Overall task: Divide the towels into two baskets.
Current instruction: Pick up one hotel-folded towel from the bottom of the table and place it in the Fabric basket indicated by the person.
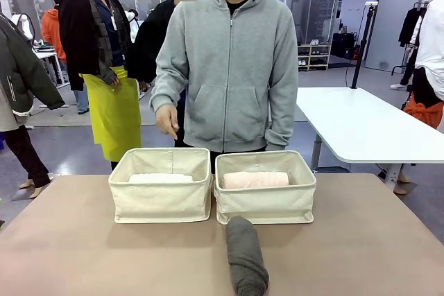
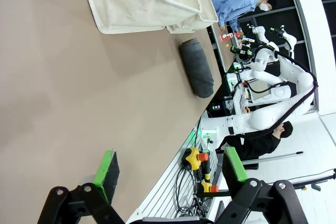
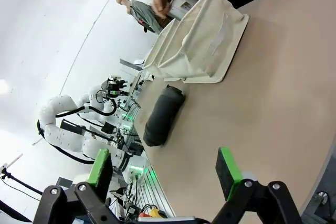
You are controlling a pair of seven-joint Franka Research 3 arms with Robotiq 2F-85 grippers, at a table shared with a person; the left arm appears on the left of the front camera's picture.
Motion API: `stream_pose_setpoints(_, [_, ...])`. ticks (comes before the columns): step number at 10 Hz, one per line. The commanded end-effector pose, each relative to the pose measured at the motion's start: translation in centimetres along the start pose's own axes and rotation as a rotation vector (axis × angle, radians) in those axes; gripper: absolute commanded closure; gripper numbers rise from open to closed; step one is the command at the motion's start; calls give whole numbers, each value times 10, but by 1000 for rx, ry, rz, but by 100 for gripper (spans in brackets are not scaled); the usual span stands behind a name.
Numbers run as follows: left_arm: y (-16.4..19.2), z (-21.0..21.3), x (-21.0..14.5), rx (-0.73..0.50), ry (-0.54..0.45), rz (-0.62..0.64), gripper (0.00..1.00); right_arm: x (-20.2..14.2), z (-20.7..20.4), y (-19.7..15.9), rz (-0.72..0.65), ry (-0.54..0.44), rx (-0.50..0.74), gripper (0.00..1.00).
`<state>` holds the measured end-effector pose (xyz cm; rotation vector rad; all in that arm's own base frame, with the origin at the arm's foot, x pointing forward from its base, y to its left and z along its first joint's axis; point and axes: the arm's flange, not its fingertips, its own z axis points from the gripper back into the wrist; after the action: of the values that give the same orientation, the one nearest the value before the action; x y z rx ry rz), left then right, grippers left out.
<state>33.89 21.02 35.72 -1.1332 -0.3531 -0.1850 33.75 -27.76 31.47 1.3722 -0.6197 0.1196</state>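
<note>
Left gripper (image 2: 170, 168): fingers spread wide, empty, over the table (image 1: 69, 240).
Right gripper (image 3: 164, 166): likewise released, holding nothing.
Dark grey towel (image 1: 246, 254): lying on the table, its far end at the right basket's front.
Left basket (image 1: 161, 206): white towel (image 1: 161, 178) inside.
Right basket (image 1: 265, 207), just beside it: pale pink towel (image 1: 254, 179) inside.
Person's hand (image 1: 166, 121): raised behind the left basket.

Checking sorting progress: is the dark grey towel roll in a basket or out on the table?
Out: the dark grey towel roll lies on the tan table, before the right-hand cream canvas basket.
</note>
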Motion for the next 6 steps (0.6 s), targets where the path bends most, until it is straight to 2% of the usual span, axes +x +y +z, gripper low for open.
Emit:
stream_pose_setpoints(1, [-3, 3, -1, -1, -14, -3, 0, -1, 2, 6, 5, 15, -6, 0])
stream_pose_setpoints(6, [-3, 3, -1, -1, -14, -3, 0, -1, 2, 6, 5, 15, -6, 0])
